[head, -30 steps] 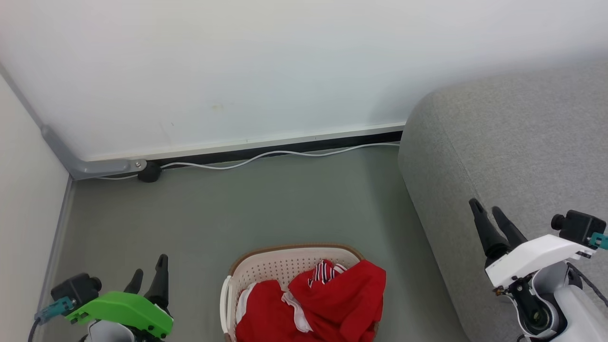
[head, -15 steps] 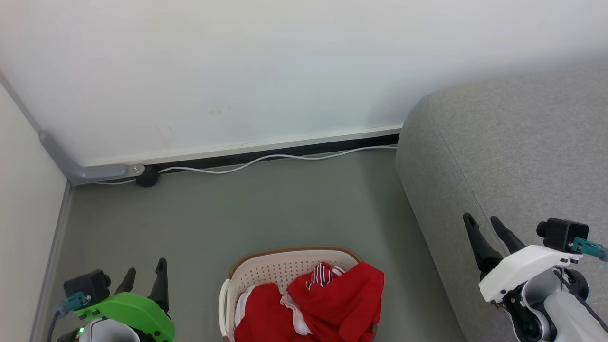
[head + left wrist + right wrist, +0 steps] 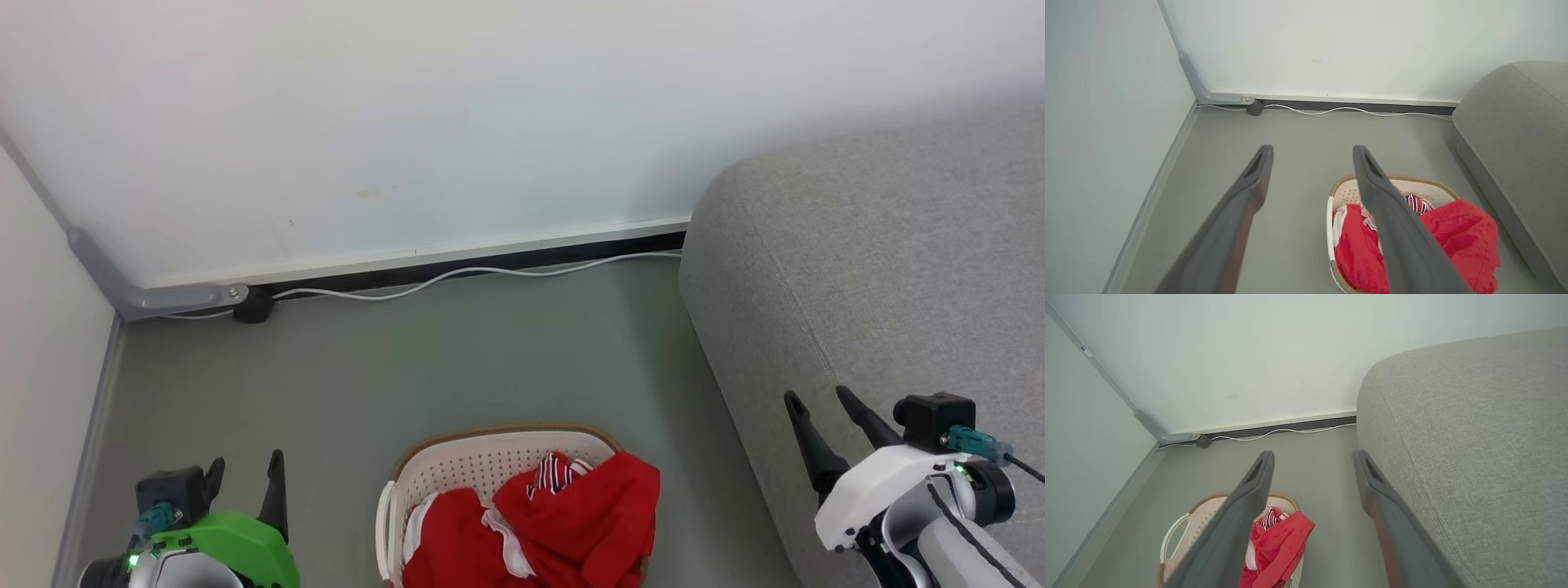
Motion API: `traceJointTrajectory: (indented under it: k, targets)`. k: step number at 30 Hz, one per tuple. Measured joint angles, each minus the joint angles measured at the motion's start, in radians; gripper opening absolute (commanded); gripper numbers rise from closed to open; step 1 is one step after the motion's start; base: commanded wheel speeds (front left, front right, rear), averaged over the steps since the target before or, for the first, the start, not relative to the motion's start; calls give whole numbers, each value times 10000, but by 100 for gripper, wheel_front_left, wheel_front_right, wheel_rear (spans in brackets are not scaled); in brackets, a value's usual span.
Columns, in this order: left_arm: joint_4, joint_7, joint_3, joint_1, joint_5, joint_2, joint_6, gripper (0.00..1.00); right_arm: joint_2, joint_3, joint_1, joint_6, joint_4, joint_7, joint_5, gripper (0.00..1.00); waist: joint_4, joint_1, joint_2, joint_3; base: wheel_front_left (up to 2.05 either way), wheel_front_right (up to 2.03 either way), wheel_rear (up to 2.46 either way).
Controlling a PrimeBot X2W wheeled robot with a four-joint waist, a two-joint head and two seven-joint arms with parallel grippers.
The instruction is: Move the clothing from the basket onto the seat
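While the clothing [image 3: 571, 523] stays heaped in the basket [image 3: 482, 457] at six o'clock, near the seat [image 3: 882, 269] at three, my left gripper [image 3: 246, 461] at seven has kept its height and right gripper [image 3: 816, 395] at four has sunk lower, both with jaws wide apart, holding nothing.

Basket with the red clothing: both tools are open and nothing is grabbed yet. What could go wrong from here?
1. The clothing lies bunched, one piece draped over the rim of the basket; a pinch may lift several pieces and drop one on the floor.
2. The basket stands free on the floor, so a snagged garment could drag or tip it.
3. The right tool looks close to the seat; swinging across, it might brush the upholstery.
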Motion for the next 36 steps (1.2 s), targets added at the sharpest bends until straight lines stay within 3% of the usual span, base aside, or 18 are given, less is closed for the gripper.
traceJointTrajectory:
  k: [20, 36]
  targets:
    - [324, -616, -585, -135, 2322, 330, 405, 100, -364, 905, -157, -98, 558, -792, -2134, 100, 24, 0, 0, -74, 0, 0, 0]
    - [288, -616, -253, -135, 2332, 330, 405, 100, -336, 627, -247, -184, 765, -968, -2017, 100, -72, 0, 0, 57, 0, 0, 0]
